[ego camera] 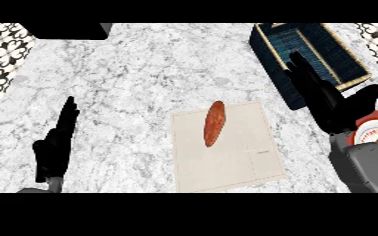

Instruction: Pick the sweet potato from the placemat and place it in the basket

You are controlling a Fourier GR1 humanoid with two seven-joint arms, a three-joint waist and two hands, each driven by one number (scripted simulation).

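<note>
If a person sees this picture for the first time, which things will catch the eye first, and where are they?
The orange sweet potato stands out most, lying on the pale placemat near the middle of the marble counter. Next comes the dark blue basket at the upper right, with the open right hand in front of its near side. The left hand rests open at the lower left, fingers up.
</note>
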